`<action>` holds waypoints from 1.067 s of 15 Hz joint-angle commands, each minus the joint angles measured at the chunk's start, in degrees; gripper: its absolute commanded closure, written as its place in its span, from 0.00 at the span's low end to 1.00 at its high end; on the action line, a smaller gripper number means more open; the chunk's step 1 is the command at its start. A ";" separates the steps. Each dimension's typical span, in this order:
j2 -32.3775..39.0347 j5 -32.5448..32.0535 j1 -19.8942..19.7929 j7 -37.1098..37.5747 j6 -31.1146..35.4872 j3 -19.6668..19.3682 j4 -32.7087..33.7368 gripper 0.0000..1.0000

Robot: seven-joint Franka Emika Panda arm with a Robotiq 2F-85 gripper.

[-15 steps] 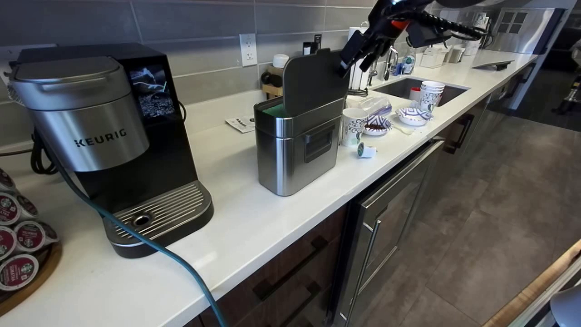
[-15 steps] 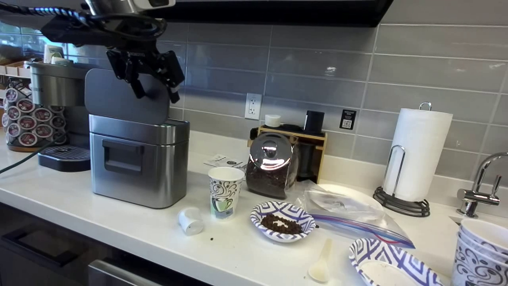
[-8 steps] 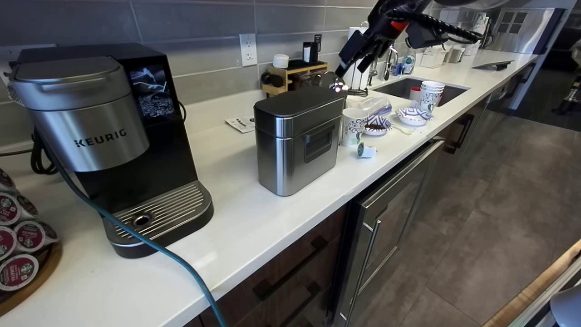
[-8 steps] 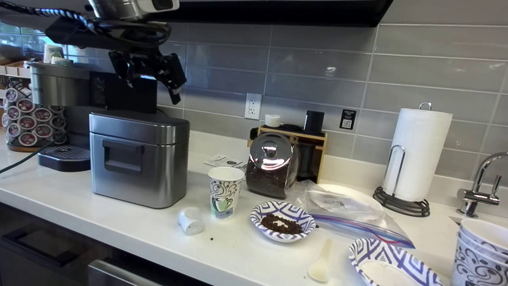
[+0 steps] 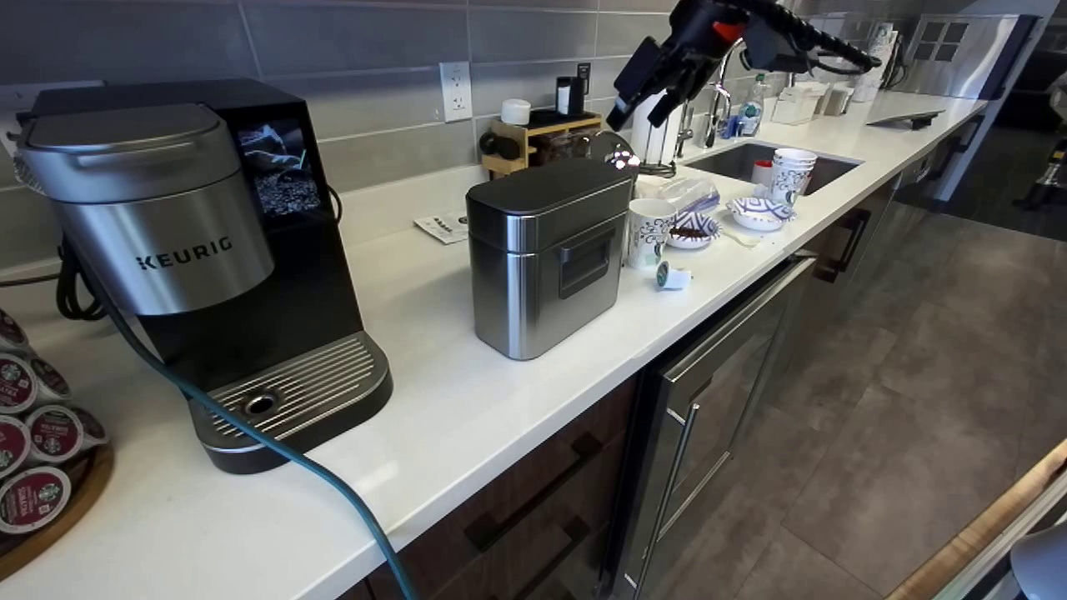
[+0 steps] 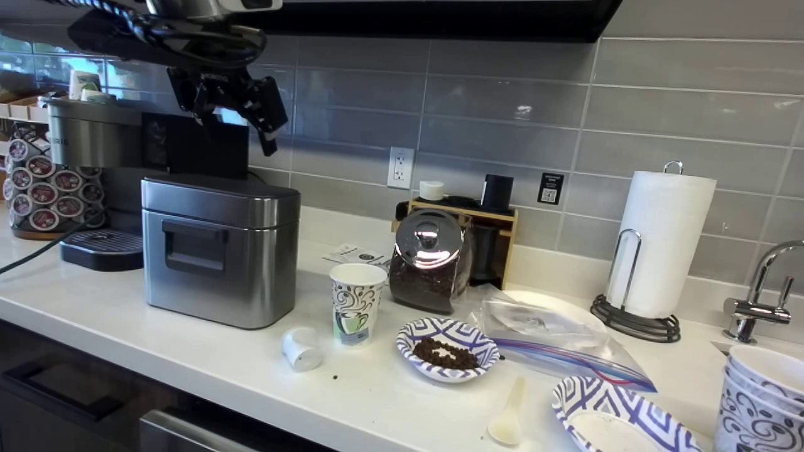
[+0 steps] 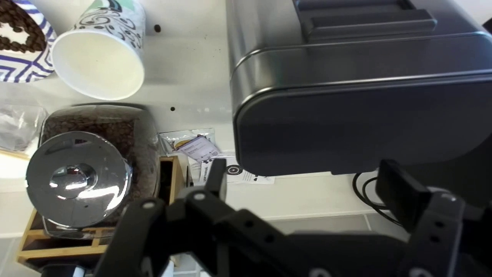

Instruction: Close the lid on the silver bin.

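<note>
The silver bin (image 5: 533,300) stands on the counter beside the coffee maker; it also shows in an exterior view (image 6: 257,270) and in the wrist view (image 7: 265,61). Its dark grey lid (image 5: 550,183) lies flat across the top in both exterior views (image 6: 213,182); no gap shows. In the wrist view the lid (image 7: 361,123) covers the whole top, with a small tab at its back edge. My gripper (image 5: 638,119) hangs above the bin, apart from the lid, in both exterior views (image 6: 237,133). In the wrist view the gripper's fingers (image 7: 301,175) are spread wide with nothing between them.
The Keurig coffee maker (image 5: 167,250) stands beside the bin. On the bin's opposite side are a paper cup (image 6: 355,307), a white pod (image 6: 302,349), a bean jar (image 6: 427,270) and a bowl of beans (image 6: 447,351). A dark cabinet (image 6: 440,19) hangs overhead.
One second ago the lid stood upright with the gripper by it; half a second ago it lay flat on the bin. Since then the gripper has shifted slightly and stays off the lid.
</note>
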 commanded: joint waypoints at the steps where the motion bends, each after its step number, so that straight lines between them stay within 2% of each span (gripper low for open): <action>1: 0.58 0.88 -0.37 4.61 -12.07 1.03 5.97 0.00; 4: 1.20 -2.44 -2.11 11.51 -26.19 2.85 11.90 0.00; 8: 2.76 -6.86 -3.35 17.42 -40.18 4.94 18.89 0.00; 12: 4.13 -14.13 -3.66 17.10 -47.35 6.46 22.75 0.00; 16: 5.18 -17.67 -3.09 14.56 -47.10 7.01 24.12 0.00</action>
